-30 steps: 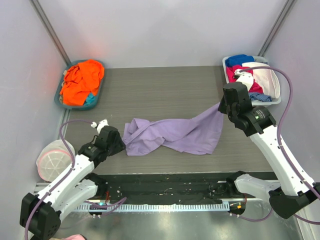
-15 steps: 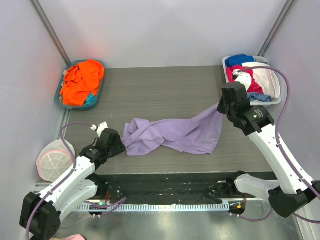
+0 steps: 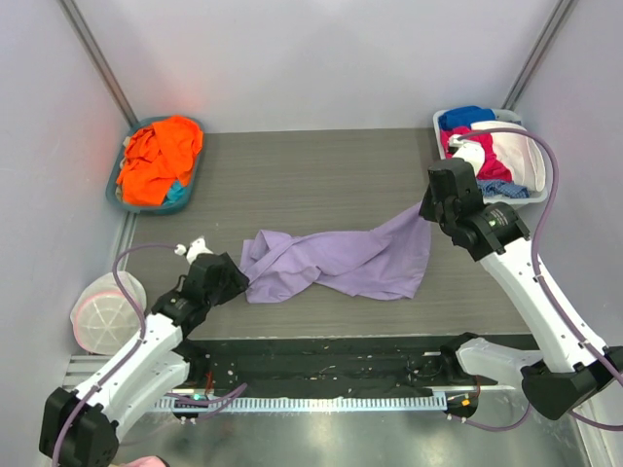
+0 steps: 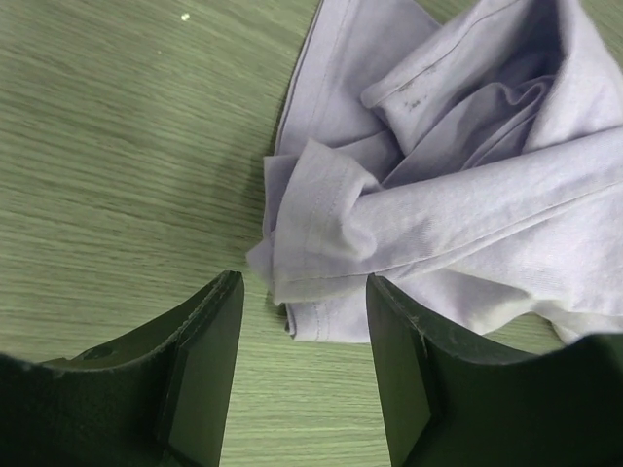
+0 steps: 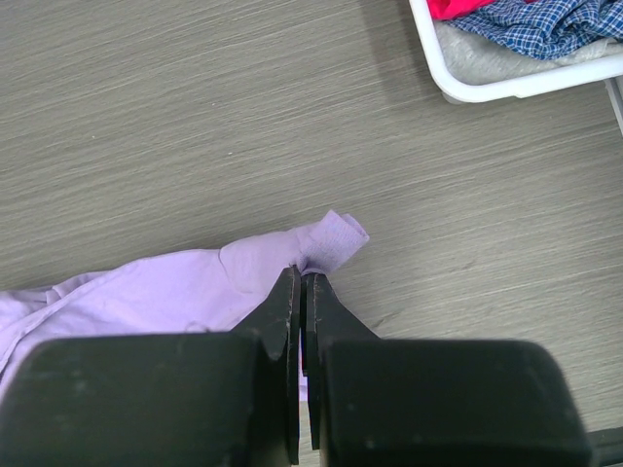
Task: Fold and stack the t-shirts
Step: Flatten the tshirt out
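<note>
0 folds done: lavender t-shirt (image 3: pixel 341 261) lies crumpled, right gripper (image 5: pixel 304 276) pinching its corner, left gripper (image 4: pixel 302 288) spread at its other end.

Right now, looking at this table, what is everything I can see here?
lavender short-sleeved cloth t-shirt: one, light purple, crumpled across the middle of the table
orange cloth shirts: one heap, number unclear, bright orange with some teal beneath, in the far left basket
blue-grey oval plastic basket: one, far left corner
white rectangular plastic basket: one, far right corner
mixed clothes: one pile, blue, pink, white and checked, in the white basket
round white pouch with pink rim: one, left of the table's near edge
grey wood-grain table: one, beneath everything
left gripper: one, black, open, at the t-shirt's left end
right gripper: one, black, shut on the t-shirt's right corner
</note>
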### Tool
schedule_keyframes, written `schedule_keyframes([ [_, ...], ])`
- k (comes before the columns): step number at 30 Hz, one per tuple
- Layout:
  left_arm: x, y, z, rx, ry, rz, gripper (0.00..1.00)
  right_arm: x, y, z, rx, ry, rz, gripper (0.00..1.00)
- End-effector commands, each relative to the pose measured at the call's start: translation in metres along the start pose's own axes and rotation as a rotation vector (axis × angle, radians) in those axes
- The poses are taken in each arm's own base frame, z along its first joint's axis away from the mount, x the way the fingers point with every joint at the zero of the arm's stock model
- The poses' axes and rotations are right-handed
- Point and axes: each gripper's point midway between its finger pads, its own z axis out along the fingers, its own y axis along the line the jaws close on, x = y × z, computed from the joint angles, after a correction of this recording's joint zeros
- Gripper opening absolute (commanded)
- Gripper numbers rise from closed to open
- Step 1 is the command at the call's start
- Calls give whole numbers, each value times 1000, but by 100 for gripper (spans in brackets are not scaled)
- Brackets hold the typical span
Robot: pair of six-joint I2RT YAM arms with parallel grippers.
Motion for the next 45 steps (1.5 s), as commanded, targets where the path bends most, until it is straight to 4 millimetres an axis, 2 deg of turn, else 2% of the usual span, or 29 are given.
schedule_keyframes([
  [1, 1, -15, 4, 116, 2, -65, 58, -9, 6, 1, -24, -29, 23, 1],
  [5, 5, -14, 9, 171, 15, -113, 60, -8, 5, 0, -23, -29, 18, 1],
  [16, -13, -5, 7, 286, -2, -225, 60, -5, 8, 4, -30, -16, 15, 1],
  [21, -10, -2, 7, 291, 24, -225, 58, -5, 9, 4, -32, -15, 19, 1],
  [30, -6, -11, 0, 339, 49, -230, 54, -3, 11, 5, -42, -8, 26, 1],
  [45, 6, -3, 10, 306, 101, -218, 49, -3, 12, 5, -43, -7, 25, 1],
])
